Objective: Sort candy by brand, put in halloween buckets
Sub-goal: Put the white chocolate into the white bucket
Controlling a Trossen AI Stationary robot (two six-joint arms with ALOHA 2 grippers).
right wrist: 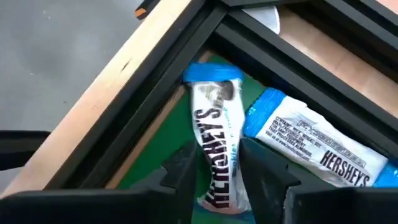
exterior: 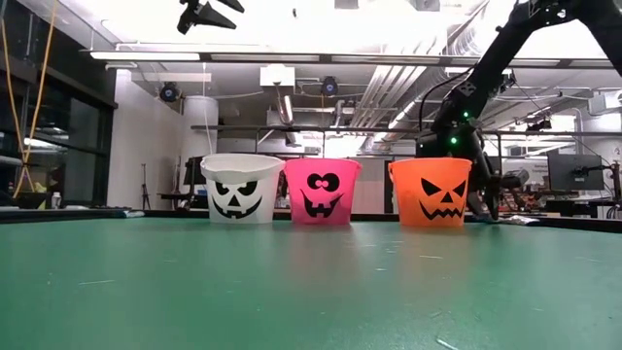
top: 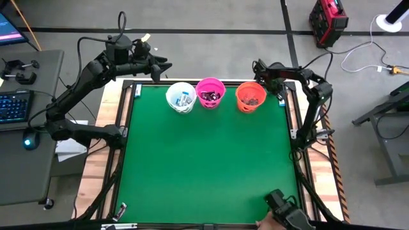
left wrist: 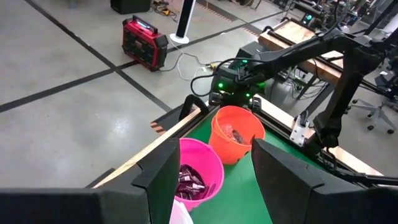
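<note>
right end effector pinches a hershey's bar in the far corner

well, from where i stand the right end effector (right wrist: 217, 177) is down in the far right corner of the green worktop (top: 211, 166), just to the right of the orange bucket (top: 250, 96). its two dark fingers (right wrist: 180, 174) are closed on a white and blue hershey's bar (right wrist: 217, 149), one finger pressed to each side of the wrapper. a second hershey's bar (right wrist: 314, 146) of the same white and blue lies just beside it, tucked against the black frame rail (right wrist: 186, 68) where the corner meets.

the left end effector (top: 167, 64) hangs high behind the white bucket (top: 181, 97), over the far left edge of the worktop, with its fingers (left wrist: 163, 177) standing apart and nothing between them.

the three buckets stand in a row along the far edge: white on the left, pink bucket (top: 210, 92) in the middle, orange on the right, each close beside its neighbour. all three are upright, and from table height each shows a black jack-o'-lantern face. the white one holds a few pale and blue wrapped sweets (top: 185, 99), the pink one a heap of dark wrapped sweets (left wrist: 188, 182), the orange one some dark and reddish pieces (left wrist: 238, 134).

beyond the worktop, a red box (top: 328, 19) sits on the floor with a cable trailing from it.
</note>
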